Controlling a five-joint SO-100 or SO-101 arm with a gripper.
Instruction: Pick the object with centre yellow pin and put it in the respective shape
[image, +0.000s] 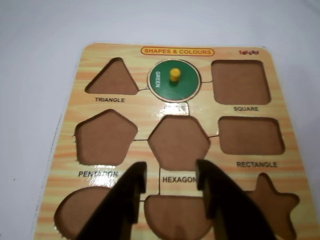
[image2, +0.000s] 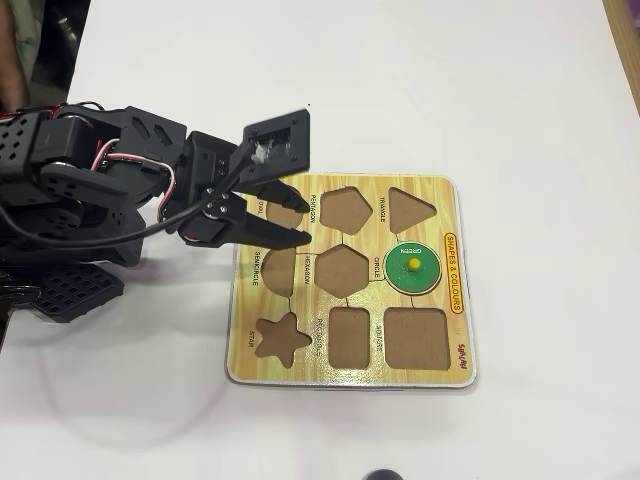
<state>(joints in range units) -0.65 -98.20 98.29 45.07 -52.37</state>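
Hanging over the near edge of the puzzle board (image2: 440, 300), the gripper (image2: 303, 222) has its two black fingers (image: 131, 192) spread apart with nothing between them, low in the wrist view above the hexagon cut-out (image: 179, 142). Up at top centre sits the green disc (image: 173, 80) with its yellow knob, apparently seated in the circle cut-out (image2: 389, 286), though its label is mostly hidden. White table (image2: 500, 90) surrounds the board.

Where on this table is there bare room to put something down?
Open white table lies above the puzzle board and right of it in the overhead view, plus a strip below it. The left side is crowded by the arm, whose open pincer hangs over the board's left edge. The green disc fills the circle slot.
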